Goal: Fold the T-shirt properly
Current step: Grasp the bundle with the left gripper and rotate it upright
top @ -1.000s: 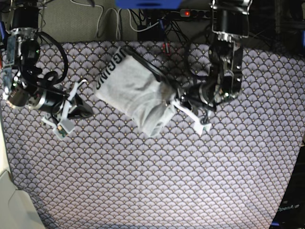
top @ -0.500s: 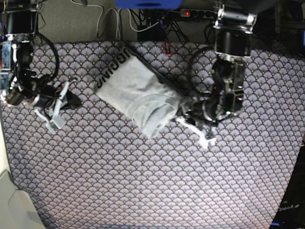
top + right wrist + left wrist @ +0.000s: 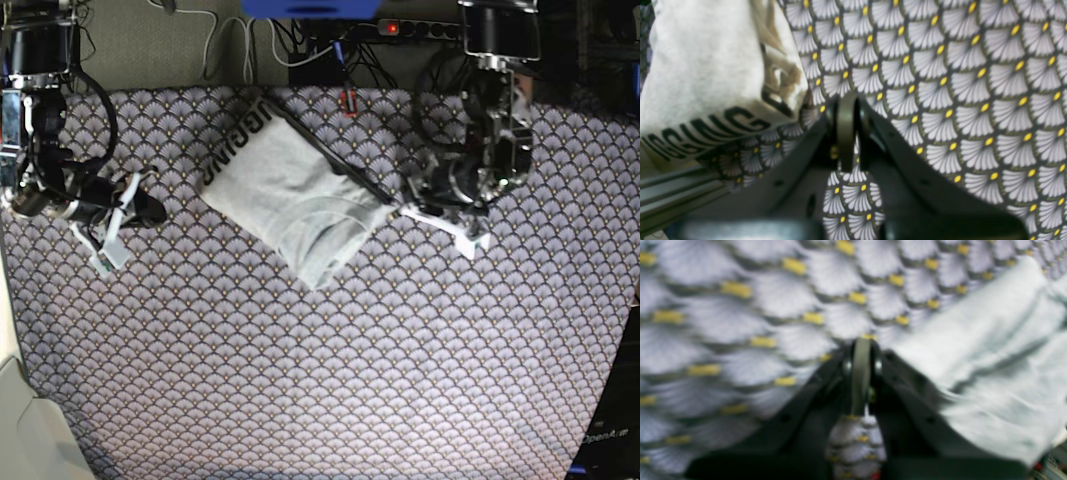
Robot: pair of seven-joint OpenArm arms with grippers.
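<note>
T-shirt (image 3: 295, 195) sits folded into a compact rectangular bundle, far-centre of the table, lying diagonally on the fan-scale cloth (image 3: 330, 380). Black lettering (image 3: 237, 135) runs along its far-left edge; in the right wrist view the same lettering (image 3: 706, 131) shows on the bundle's side face, only partly readable. Near end of the bundle looks rounder, w/ a curved seam (collar or sleeve, can't tell which). A dark strip runs along its far-right edge.

Left gripper (image 3: 392, 212) is on the right side of the base view, tip just beside the bundle's right corner; contact vs. tiny gap can't be told from that view. In the left wrist view (blurry) left gripper (image 3: 861, 350) has jaws pressed together, nothing between them, grey fabric (image 3: 990, 373) just to its right.

Right gripper (image 3: 152, 210) is on the left side of the base view, well apart from the shirt, over bare patterned cloth. Right wrist view: right gripper (image 3: 846, 103) jaws closed tight, empty, shirt's lettered corner near its left.

Power strip w/ red light (image 3: 405, 28) and cables sit past the far table edge.
</note>
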